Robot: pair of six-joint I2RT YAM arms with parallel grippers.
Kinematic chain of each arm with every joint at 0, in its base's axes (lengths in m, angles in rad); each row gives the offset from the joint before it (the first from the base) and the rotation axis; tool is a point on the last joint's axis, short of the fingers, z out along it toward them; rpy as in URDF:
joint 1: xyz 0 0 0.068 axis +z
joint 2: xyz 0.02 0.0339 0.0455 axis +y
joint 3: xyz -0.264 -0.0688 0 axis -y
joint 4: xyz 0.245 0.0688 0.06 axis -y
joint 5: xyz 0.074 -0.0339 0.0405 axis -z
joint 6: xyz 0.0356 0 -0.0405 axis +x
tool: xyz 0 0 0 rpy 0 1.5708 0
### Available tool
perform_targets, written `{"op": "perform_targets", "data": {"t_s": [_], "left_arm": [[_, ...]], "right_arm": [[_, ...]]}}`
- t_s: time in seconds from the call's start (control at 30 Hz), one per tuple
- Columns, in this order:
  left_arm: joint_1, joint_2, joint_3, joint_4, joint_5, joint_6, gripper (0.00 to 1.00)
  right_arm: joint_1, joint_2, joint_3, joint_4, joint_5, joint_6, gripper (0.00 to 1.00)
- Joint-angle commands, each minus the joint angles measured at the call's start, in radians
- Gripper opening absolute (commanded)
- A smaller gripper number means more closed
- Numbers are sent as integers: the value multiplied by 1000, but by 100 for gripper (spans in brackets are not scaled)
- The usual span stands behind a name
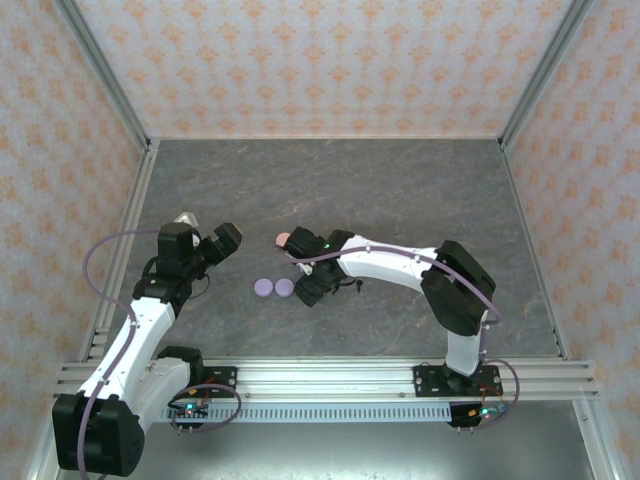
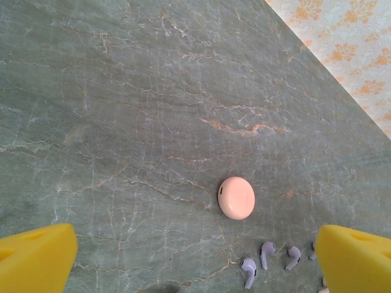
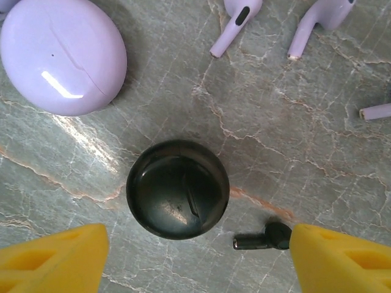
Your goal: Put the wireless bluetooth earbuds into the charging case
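A black round charging case [image 3: 178, 188] lies shut on the table between the yellow fingers [image 3: 52, 259] of my right gripper [image 3: 195, 262], which stands open just above it. One black earbud [image 3: 264, 238] lies on its side against the right finger's inner edge. A lilac case [image 3: 63, 56] and lilac earbuds [image 3: 235, 24] lie farther off. My left gripper [image 2: 195, 265] hangs open over bare table, with a pink case [image 2: 236, 198] ahead of it and three lilac earbuds [image 2: 267, 253] near its right finger [image 2: 357, 256].
From above, two lilac cases [image 1: 264, 287] sit side by side just left of the right gripper [image 1: 303, 292], and the pink case [image 1: 283, 239] lies behind it. The left gripper [image 1: 230, 235] is off to the left. Patterned walls [image 1: 320, 60] enclose the grey table [image 1: 400, 190].
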Motion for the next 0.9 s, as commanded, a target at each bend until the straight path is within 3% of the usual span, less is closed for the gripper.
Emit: {"op": "perform_targets", "data": {"t_s": [0.0, 0.73, 0.87], "left_arm": [[-7, 2, 15, -29, -6, 7, 100], [-7, 26, 38, -38, -8, 13, 100], [-10, 29, 39, -36, -4, 11, 100]], "right_arm": [[3, 34, 40, -42, -10, -19, 77], [5, 129, 40, 19, -20, 1, 64], [4, 129, 24, 34, -2, -2, 54]]}}
